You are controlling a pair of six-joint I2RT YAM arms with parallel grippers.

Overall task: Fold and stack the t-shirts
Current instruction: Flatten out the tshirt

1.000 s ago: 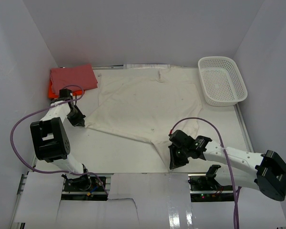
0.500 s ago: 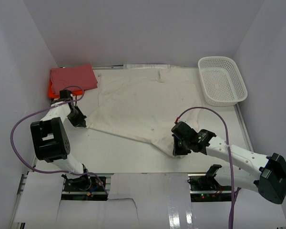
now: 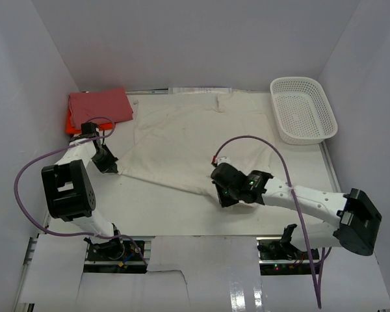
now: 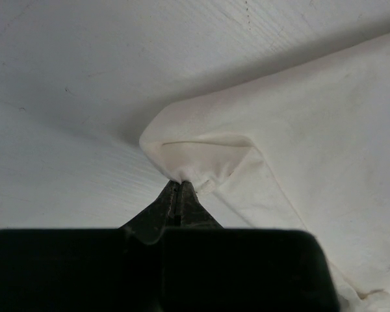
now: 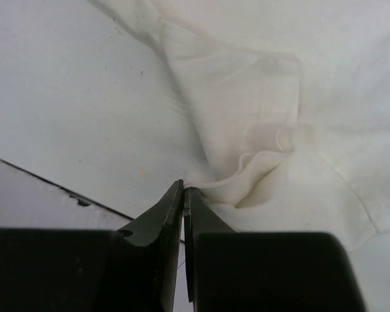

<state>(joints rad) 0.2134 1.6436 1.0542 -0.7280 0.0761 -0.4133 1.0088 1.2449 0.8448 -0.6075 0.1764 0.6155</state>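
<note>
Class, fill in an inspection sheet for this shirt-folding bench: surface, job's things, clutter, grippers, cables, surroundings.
Surface: white table, flat.
Job's things: cream shirt spread out, unfolded; pink shirt folded at far left, lying on orange shirt, only an edge of which shows.
Clutter: basket at far right, apart from the shirts.
Grippers: left gripper, jaws shut on cream shirt's left corner; right gripper, jaws shut on its near edge.
Cables: left cable and right cable, purple, looping clear of the jaws.
Surroundings: plain walls on three sides; grey panels and dark hardware with wires along the near side.
</note>
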